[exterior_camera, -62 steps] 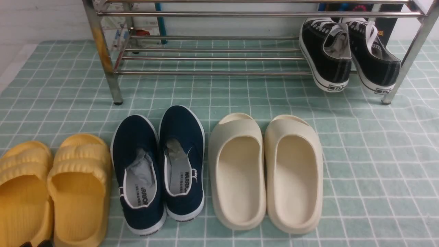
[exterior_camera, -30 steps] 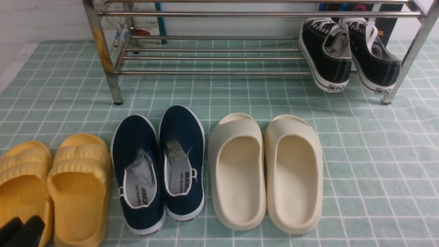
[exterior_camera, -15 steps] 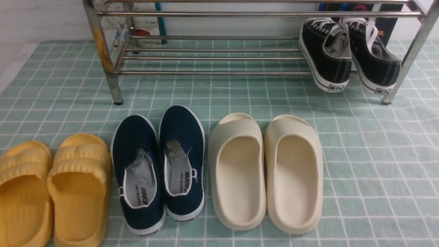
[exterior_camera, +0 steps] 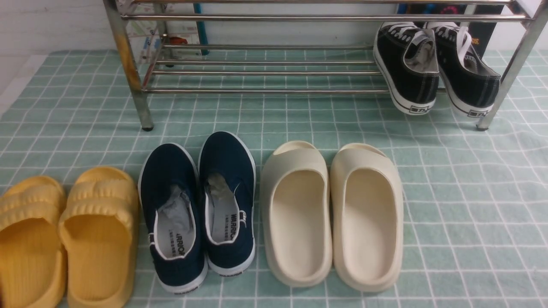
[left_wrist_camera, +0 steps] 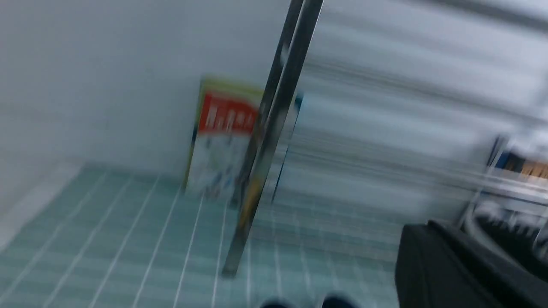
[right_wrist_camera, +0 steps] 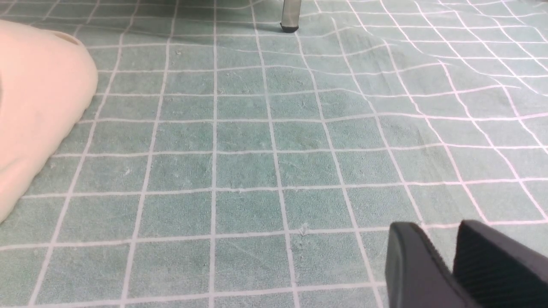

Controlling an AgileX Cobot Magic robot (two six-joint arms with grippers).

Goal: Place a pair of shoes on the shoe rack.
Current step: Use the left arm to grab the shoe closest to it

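The pair of shoes, two navy slip-ons with white soles, stands side by side on the green checked mat, the left shoe (exterior_camera: pixel 172 214) and the right shoe (exterior_camera: pixel 227 201), toes towards the shoe rack (exterior_camera: pixel 265 90). The chrome rack stands across the back. Neither gripper shows in the front view. The left wrist view is blurred: my left gripper (left_wrist_camera: pixel 428 229) is one dark mass, its fingers seemingly together and empty, facing a rack post (left_wrist_camera: pixel 274 128), with the navy toes (left_wrist_camera: pixel 338 302) at the picture's edge. My right gripper (right_wrist_camera: pixel 456 229) is part open and empty just above bare mat.
Black lace-up sneakers (exterior_camera: pixel 432 64) lie on the rack's lower shelf at the right. Cream slides (exterior_camera: pixel 334 214) stand right of the navy pair, one also in the right wrist view (right_wrist_camera: pixel 38 107). Yellow slides (exterior_camera: pixel 64 239) stand at the left. A printed booklet (left_wrist_camera: pixel 222 137) leans behind the rack.
One second ago my left gripper's dark fingers showed at the bottom left corner over a yellow slide; they have since left the front view. The shoes have not moved.
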